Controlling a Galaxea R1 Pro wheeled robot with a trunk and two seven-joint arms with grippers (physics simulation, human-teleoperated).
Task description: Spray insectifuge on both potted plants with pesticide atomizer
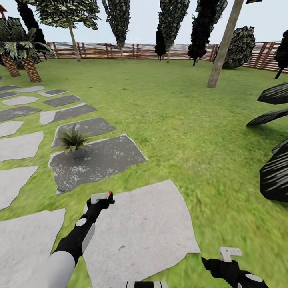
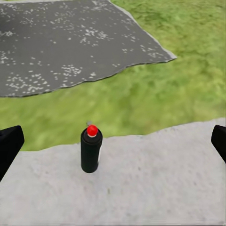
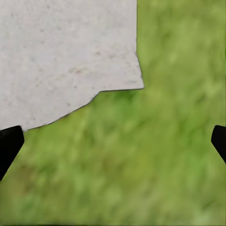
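Observation:
The pesticide atomizer (image 2: pixel 91 149) is a slim dark bottle with a red top, standing upright on a light grey stone slab (image 2: pixel 155 179). My left gripper (image 2: pixel 114 141) is open, its dark fingers (image 2: pixel 9 146) wide to either side of the bottle and not touching it. In the head view the left gripper (image 1: pixel 105 199) reaches over that slab (image 1: pixel 148 224), with the atomizer's red top (image 1: pixel 110 193) just past it. One potted plant (image 1: pixel 73 141), a speckled rosette in a small grey pot, sits on a dark slab (image 1: pixel 108 158) beyond. My right gripper (image 1: pixel 218 264) (image 3: pixel 113 141) hangs open over grass.
Grey stone slabs (image 1: pixel 20 146) run along the left of the lawn. Large dark-leaved bushes (image 1: pixel 276 172) crowd the right edge. A leaning trunk (image 1: pixel 224 48), palms (image 1: pixel 20 60) and a brown slatted fence (image 1: pixel 120 50) stand farther back, with open grass in between.

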